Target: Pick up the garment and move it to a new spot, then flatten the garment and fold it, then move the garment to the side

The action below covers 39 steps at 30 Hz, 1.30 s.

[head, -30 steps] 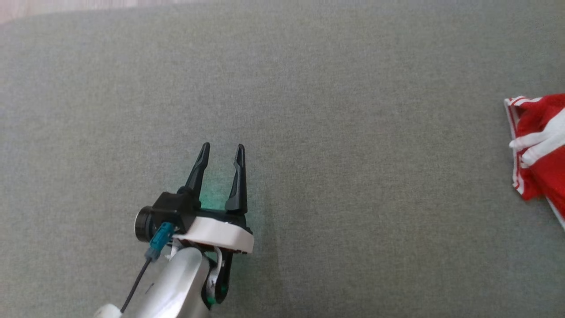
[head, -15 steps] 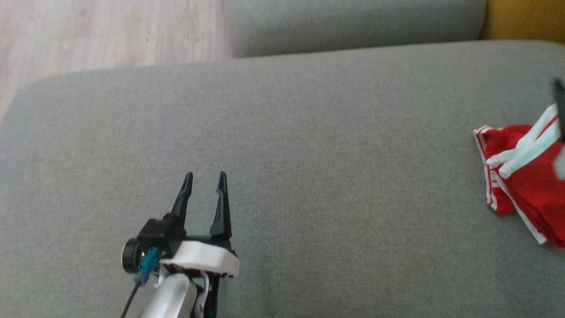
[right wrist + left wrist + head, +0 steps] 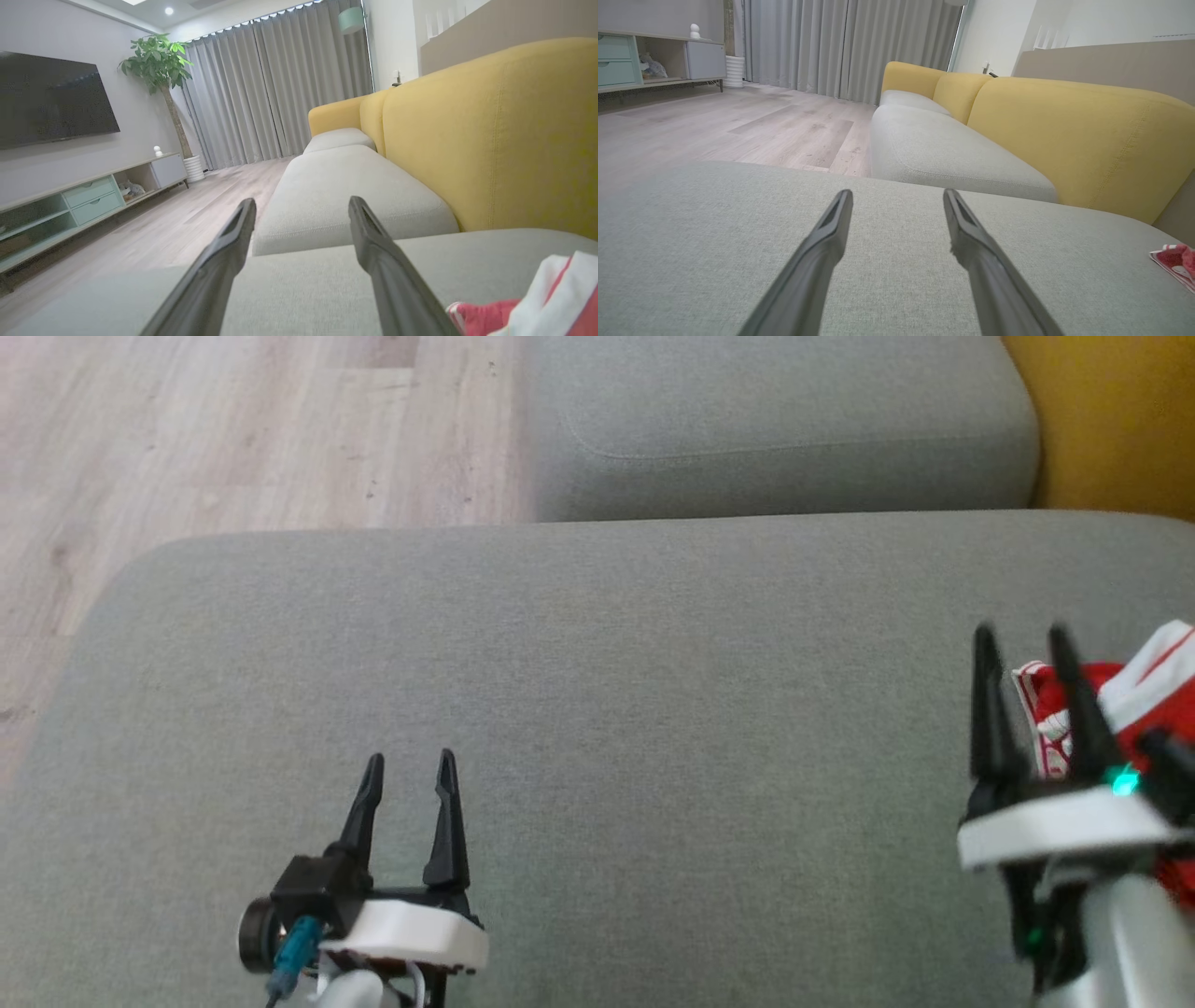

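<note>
The garment (image 3: 1134, 695) is a red bundle with white stripes, lying loosely folded at the right edge of the grey sofa cushion (image 3: 653, 709). It also peeks in at the lower right of the right wrist view as red and white cloth (image 3: 551, 298), and at the far right of the left wrist view, where the garment (image 3: 1176, 263) is a small red patch. My right gripper (image 3: 1022, 639) stands open just left of it, nothing between its fingers. My left gripper (image 3: 409, 763) is open over bare cushion at the lower left.
A second grey seat cushion (image 3: 775, 429) lies beyond this one, with a yellow backrest (image 3: 1111, 420) to the right. Wooden floor (image 3: 233, 429) borders the cushion at the left and far side. A TV cabinet (image 3: 88, 196) and curtains stand across the room.
The head camera has tilted up, so the floor and far cushion have come into view. My right gripper has entered at the lower right, beside the garment. The garment lies loosely folded.
</note>
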Available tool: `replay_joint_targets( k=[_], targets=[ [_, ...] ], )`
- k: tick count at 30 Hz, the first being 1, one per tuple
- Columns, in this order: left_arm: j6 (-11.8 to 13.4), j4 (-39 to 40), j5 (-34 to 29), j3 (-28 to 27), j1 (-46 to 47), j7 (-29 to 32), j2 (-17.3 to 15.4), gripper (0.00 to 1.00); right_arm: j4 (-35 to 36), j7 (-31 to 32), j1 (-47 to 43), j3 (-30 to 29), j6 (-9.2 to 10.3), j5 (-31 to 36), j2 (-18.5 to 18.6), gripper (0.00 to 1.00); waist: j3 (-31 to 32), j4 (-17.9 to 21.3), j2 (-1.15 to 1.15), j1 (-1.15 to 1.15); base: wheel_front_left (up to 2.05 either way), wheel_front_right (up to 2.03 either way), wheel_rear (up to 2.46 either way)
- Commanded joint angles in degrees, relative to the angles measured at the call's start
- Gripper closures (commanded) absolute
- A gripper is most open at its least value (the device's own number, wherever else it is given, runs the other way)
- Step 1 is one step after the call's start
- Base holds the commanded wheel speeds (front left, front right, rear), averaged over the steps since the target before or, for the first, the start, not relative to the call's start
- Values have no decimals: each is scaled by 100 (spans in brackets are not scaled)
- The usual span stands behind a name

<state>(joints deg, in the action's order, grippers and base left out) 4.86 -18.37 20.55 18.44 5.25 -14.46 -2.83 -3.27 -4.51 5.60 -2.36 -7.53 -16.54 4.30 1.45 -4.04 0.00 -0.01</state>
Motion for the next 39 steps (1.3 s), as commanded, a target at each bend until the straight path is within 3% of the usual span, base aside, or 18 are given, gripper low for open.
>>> replay_joint_targets(
  k=[1, 11, 39],
  targets=[
    [-3, 199, -63, -169, 93, -54, -5, 0, 31, -242, 12, 180, 4, 94, -27, 0, 40, -81, 0, 1, 0, 0, 0],
    [-65, 191, -54, -59, -143, -54, -5, 0, -1016, -977, -591, 317, 4, 271, -139, 0, 124, -198, 0, 1, 0, 0, 0],
    [-10, 160, 450, -288, -185, -54, -5, 0, -1244, -1047, -492, 461, 4, 486, -142, 0, 138, -88, 0, 1, 0, 0, 0]
  ],
)
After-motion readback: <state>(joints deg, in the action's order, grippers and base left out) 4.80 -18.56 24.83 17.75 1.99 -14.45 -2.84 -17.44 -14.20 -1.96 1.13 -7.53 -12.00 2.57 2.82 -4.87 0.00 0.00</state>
